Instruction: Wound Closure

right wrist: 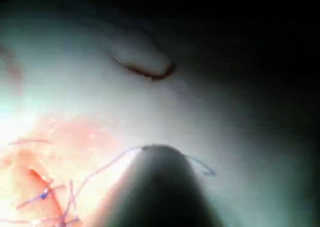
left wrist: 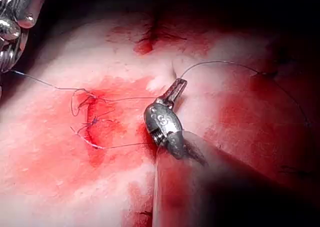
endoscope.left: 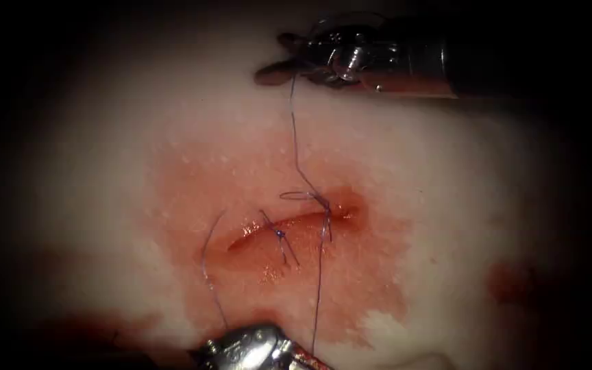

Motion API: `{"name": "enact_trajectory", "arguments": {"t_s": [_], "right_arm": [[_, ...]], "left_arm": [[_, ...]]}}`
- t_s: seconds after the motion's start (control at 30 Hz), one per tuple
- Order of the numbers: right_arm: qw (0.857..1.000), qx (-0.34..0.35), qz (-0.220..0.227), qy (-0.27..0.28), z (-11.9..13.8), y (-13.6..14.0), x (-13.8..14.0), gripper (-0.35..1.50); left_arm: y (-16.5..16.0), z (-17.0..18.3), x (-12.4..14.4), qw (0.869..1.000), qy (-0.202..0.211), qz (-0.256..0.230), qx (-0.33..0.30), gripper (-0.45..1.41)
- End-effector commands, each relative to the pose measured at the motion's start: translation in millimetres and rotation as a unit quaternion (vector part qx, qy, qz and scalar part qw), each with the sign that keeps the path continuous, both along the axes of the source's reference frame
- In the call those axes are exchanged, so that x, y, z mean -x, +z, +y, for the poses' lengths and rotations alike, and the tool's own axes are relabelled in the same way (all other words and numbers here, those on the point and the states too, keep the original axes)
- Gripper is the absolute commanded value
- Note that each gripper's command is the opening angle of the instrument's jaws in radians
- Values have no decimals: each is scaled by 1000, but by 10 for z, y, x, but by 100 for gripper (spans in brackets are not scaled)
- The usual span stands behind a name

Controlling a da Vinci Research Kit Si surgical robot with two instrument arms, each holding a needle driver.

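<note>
The cut [endoscope.left: 289, 229] lies in the tissue [endoscope.left: 447, 205], ringed by red fluid [endoscope.left: 364, 274]. One tied stitch [endoscope.left: 280, 233] crosses its middle. A second stitch with a small loop [endoscope.left: 301, 196] sits at its right end. From there the thread [endoscope.left: 294, 130] rises to my right tool [endoscope.left: 284, 63], whose jaws are open above the cut. My left tool [left wrist: 175, 89] is shut on thread [left wrist: 220, 62] below the cut; its wrist [endoscope.left: 251, 346] is at the lower edge. Two strands [endoscope.left: 317, 301] run from the cut down toward it. The right tool's tip [right wrist: 157, 152] has thread [right wrist: 112, 163] across it.
A short dark slit [right wrist: 145, 69] marks the pale tissue beyond the right tool. Another red, fluid-stained groove [left wrist: 147, 39] lies past the cut in the left wrist view. A red patch [endoscope.left: 508, 281] sits far right of the cut.
</note>
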State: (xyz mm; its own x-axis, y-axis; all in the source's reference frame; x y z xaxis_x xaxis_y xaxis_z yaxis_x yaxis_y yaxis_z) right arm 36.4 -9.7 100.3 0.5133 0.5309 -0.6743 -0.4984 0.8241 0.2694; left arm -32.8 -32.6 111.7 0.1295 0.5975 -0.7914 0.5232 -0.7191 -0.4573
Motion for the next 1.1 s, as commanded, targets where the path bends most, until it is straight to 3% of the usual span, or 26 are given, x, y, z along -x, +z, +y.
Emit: {"name": "enact_trajectory", "arguments": {"t_s": [0.03,0.17,0.4,0.5,0.7,0.8,1.0,1.03,1.1], "right_arm": [[1000,0,7,-5,14,2,-3,140],[1000,-4,15,-14,15,-1,14,141],[999,2,9,-53,12,-21,81,140],[995,4,-15,-95,-9,-21,117,140],[979,69,-125,-148,-53,-21,190,145],[974,79,-148,-151,-59,-25,206,145],[969,62,-144,-188,-85,-40,227,147],[970,54,-126,-199,-94,-45,230,147],[983,1,-44,-176,-111,-58,225,143]], "left_arm": [[5,-4,5,1000,2,-1,-1,-45],[4,-3,3,1000,0,0,-2,-45],[4,-2,3,1000,0,0,-2,-45],[4,-1,2,1000,1,-1,-3,-45],[4,0,1,1000,-1,0,-4,-45],[3,0,0,1000,-1,0,-4,-45],[2,3,-3,1000,0,0,-5,-45],[2,3,-2,1000,0,0,-5,-45],[2,3,-2,1000,-1,0,-5,-45]]}}
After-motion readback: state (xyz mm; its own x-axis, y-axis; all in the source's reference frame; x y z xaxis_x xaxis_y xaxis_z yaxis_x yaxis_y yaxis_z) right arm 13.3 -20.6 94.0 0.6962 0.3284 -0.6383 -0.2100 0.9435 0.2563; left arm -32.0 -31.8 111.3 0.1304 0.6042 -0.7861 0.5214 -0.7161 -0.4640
